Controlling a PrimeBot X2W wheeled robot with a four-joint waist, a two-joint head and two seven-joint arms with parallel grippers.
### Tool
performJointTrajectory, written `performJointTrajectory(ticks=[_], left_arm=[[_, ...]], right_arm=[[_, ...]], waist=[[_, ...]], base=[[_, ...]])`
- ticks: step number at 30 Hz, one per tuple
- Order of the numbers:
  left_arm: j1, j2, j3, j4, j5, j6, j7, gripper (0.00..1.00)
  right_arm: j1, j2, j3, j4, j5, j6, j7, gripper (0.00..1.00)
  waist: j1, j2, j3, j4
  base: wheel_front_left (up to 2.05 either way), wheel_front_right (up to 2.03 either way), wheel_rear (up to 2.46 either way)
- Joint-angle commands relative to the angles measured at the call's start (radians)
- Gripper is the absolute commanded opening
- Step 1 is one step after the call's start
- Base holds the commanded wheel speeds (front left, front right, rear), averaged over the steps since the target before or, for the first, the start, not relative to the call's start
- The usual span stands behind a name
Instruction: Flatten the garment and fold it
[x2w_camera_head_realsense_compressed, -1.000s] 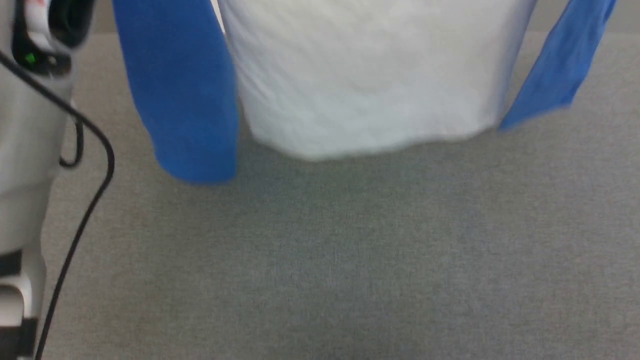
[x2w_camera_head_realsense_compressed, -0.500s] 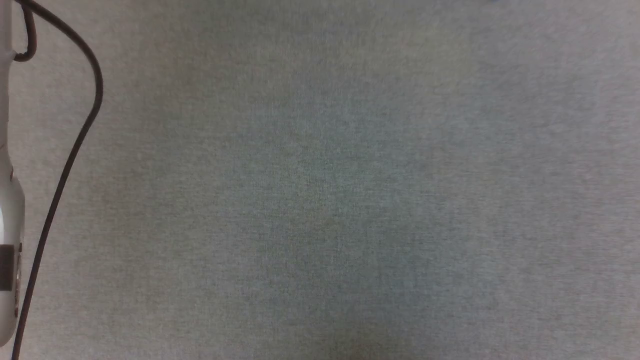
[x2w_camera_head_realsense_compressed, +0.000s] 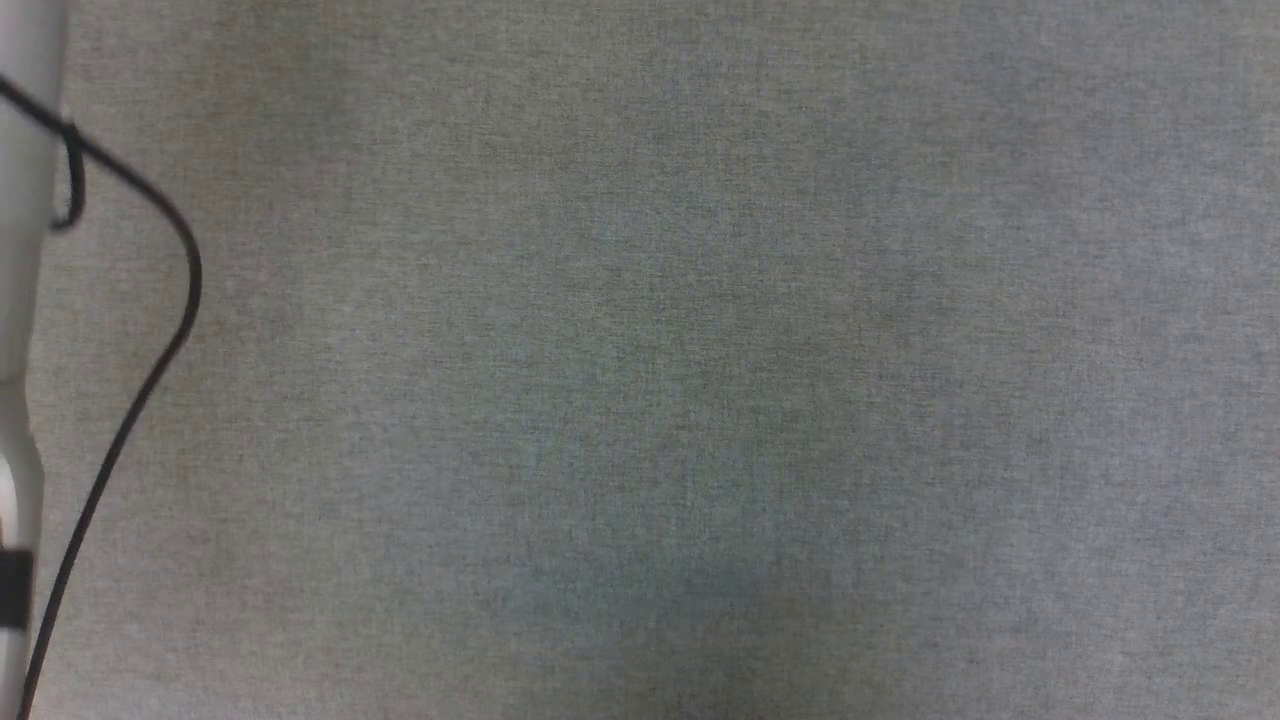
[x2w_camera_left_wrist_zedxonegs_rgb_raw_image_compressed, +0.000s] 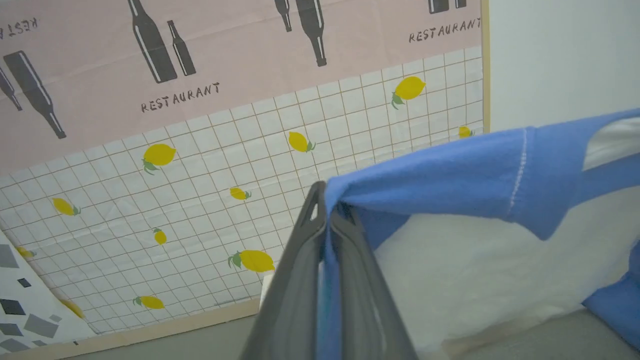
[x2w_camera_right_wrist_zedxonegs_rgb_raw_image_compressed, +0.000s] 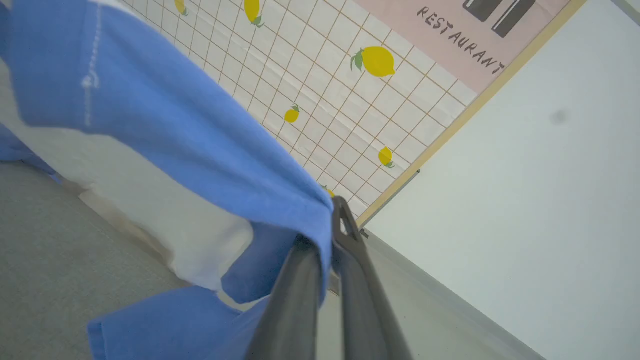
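In the left wrist view, my left gripper (x2w_camera_left_wrist_zedxonegs_rgb_raw_image_compressed: 327, 202) is shut on a blue shoulder edge of the garment (x2w_camera_left_wrist_zedxonegs_rgb_raw_image_compressed: 450, 175). Its white body (x2w_camera_left_wrist_zedxonegs_rgb_raw_image_compressed: 475, 270) hangs down to the grey surface (x2w_camera_left_wrist_zedxonegs_rgb_raw_image_compressed: 550, 335). The right wrist view has my right gripper (x2w_camera_right_wrist_zedxonegs_rgb_raw_image_compressed: 327, 222) shut on the other blue shoulder fold of the garment (x2w_camera_right_wrist_zedxonegs_rgb_raw_image_compressed: 175, 125), with a blue sleeve (x2w_camera_right_wrist_zedxonegs_rgb_raw_image_compressed: 165, 320) trailing on the grey surface below. The shirt is held up and stretched between the two grippers. In the head view, my pale left forearm (x2w_camera_head_realsense_compressed: 20, 250) and its black cable (x2w_camera_head_realsense_compressed: 150, 350) stand at the left edge.
The grey cloth-covered table (x2w_camera_head_realsense_compressed: 700, 400) spreads across the head view. Behind the garment hangs a wall sheet with lemons on a grid and bottle prints (x2w_camera_left_wrist_zedxonegs_rgb_raw_image_compressed: 225, 150), with a plain white wall (x2w_camera_right_wrist_zedxonegs_rgb_raw_image_compressed: 525, 200) beside it.
A second ago the garment's white hem and blue sleeves hung at the top of the head view; they have gone out of it upward. The left forearm and cable shifted along the left edge.
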Motion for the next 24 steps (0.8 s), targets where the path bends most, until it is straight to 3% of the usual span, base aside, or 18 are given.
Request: performJointTrajectory(ticks=[1,6,12,19,24], left_arm=[[0.030,0.018,-0.001,-0.028,-0.006,-0.004,0.003,0.00],[0.195,0.052,-0.017,-0.209,-0.035,0.007,0.041,0.00],[0.472,0.115,-0.035,-0.456,-0.051,0.087,0.100,0.00],[0.803,0.155,-0.105,-0.636,-0.033,0.195,0.129,0.00],[0.967,0.169,-0.166,-0.667,-0.041,0.232,0.164,0.00]], right_arm=[[0.033,-0.028,-0.004,-0.029,0.029,-0.002,0.005,0.00],[0.208,-0.104,-0.040,-0.209,0.130,-0.002,0.024,0.00],[0.511,-0.139,-0.144,-0.429,0.174,-0.002,0.063,0.00],[0.867,-0.099,-0.259,-0.604,0.149,-0.002,0.086,0.00],[1.075,-0.046,-0.298,-0.659,0.130,-0.002,0.091,0.00]], waist=[[-0.0002,0.0000,-0.001,-0.001],[-0.0002,0.0000,-0.036,0.001],[-0.0002,0.0000,-0.106,-0.009],[-0.0002,0.0000,-0.199,-0.018],[-0.0002,0.0000,-0.265,-0.019]], base=[[0.00,0.00,0.00],[0.00,0.00,0.00],[0.00,0.00,0.00],[0.00,0.00,0.00],[0.00,0.00,0.00]])
